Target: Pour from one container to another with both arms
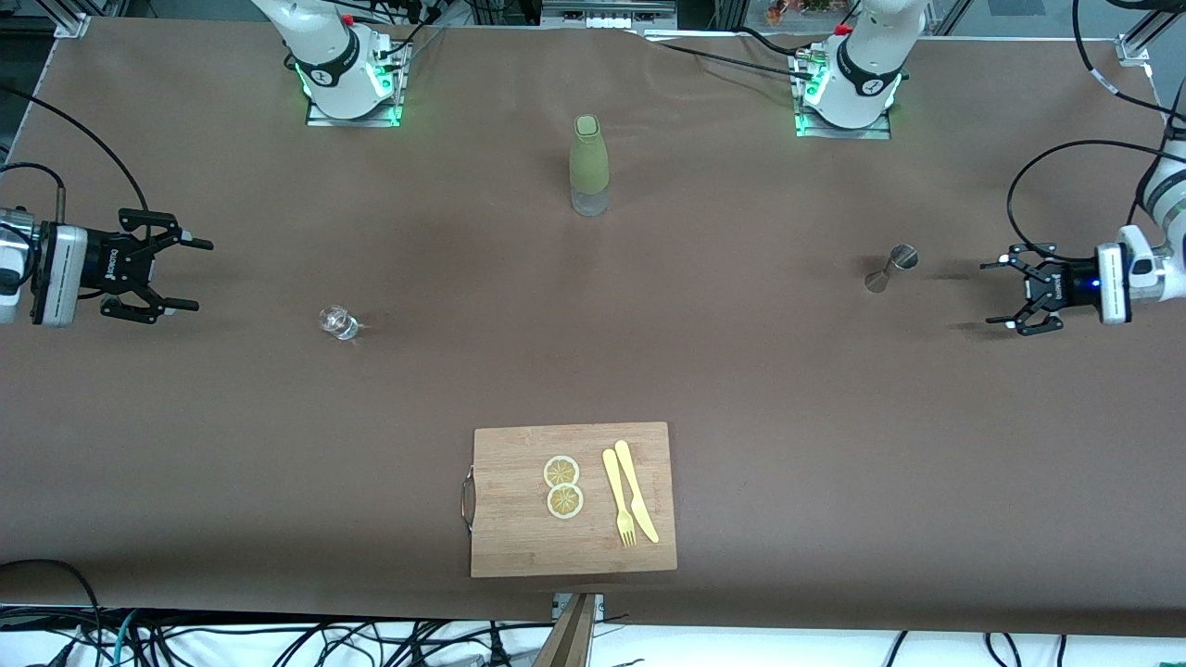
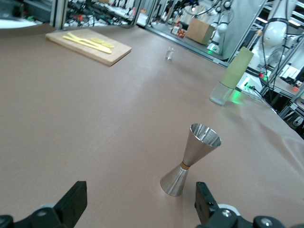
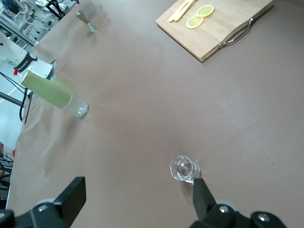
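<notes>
Stood at the approach step, nothing grasped. Left gripper (image 1: 999, 293), jaws apart, faced the jigger (image 2: 190, 159) just ahead. Right gripper (image 1: 190, 274), jaws apart, faced the small glass (image 3: 183, 168) ahead. Likely called next for closing in and gripping each.

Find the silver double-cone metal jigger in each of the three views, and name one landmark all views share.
Front view: the silver double-cone metal jigger stands toward the left arm's end of the table.
Left wrist view: large and upright, close to the camera.
Right wrist view: tiny, by the picture's edge.
Shared landmark: the rectangular bamboo cutting board.
</notes>
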